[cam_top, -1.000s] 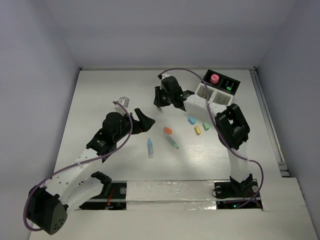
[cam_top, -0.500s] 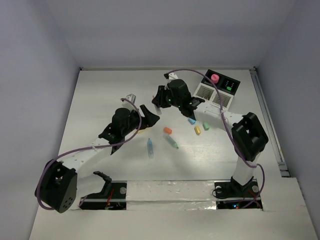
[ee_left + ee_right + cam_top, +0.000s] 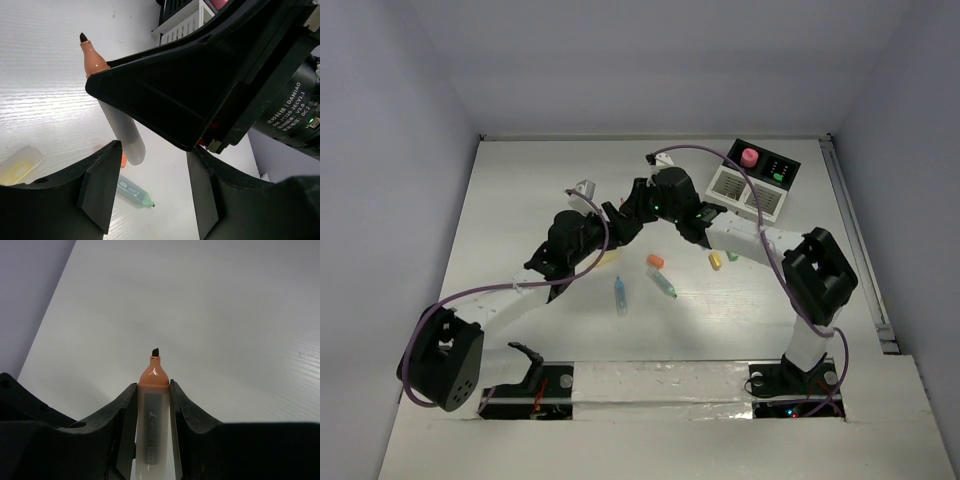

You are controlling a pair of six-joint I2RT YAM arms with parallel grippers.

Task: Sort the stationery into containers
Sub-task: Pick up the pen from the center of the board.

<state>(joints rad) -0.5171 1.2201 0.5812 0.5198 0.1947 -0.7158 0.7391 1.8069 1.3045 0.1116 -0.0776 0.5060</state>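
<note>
- Right end effector (image 3: 152, 386) is clamped tight on the orange-tipped highlighter (image 3: 152, 410). Both fingers press its pale barrel, and the uncapped dark nib points out ahead over the surface (image 3: 225, 315).
- Up top, the two arms meet mid-surface: the left end effector (image 3: 620, 222) sits nose to nose with the right end effector (image 3: 638, 205).
- The left wrist view has the left end effector (image 3: 155, 150) with its jaws apart and a clear gap between them. The highlighter's blunt rear end (image 3: 132, 147) hangs just above that gap, nearer the left-hand finger (image 3: 100, 185). I can't tell whether it touches.
- One big black finger of the right end effector crosses that view and covers the front end of the barrel.
- Loose on the surface below the meeting point are an orange cap (image 3: 655, 261), a green-tipped pen (image 3: 664, 284) and a blue pen (image 3: 620, 296).
- Off to the right, a yellow chunk (image 3: 715, 260) lies just beside a green chunk (image 3: 732, 254).
- A pale yellow piece (image 3: 20, 165) lies on the surface at the low left of the left wrist view.
- Far right, the white slatted box (image 3: 740, 188) is joined to the black box (image 3: 775, 170), with the pink-capped bottle (image 3: 749, 158) standing at their far edge.
</note>
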